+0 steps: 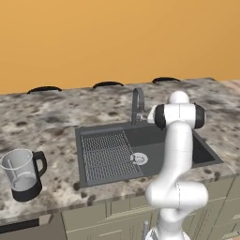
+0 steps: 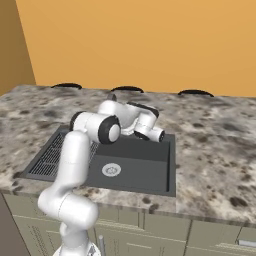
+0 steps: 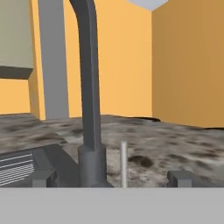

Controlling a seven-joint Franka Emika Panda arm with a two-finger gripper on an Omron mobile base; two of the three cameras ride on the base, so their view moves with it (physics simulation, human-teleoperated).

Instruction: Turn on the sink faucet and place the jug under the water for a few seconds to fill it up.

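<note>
Our fingers (image 3: 112, 178) face the sink faucet (image 3: 89, 96), spread wide and grasping nothing.
We see the faucet's dark spout rising at the back edge of the sink (image 1: 154, 136), a thin silver lever (image 3: 124, 162) just beside its base; the jug (image 1: 22, 174) stands upright on the counter (image 1: 56, 117), well left of the sink.

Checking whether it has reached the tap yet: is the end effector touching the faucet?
Apart. In the hand view the open end effector has its fingertips either side of the faucet, with counter visible between each and the spout base.
</note>
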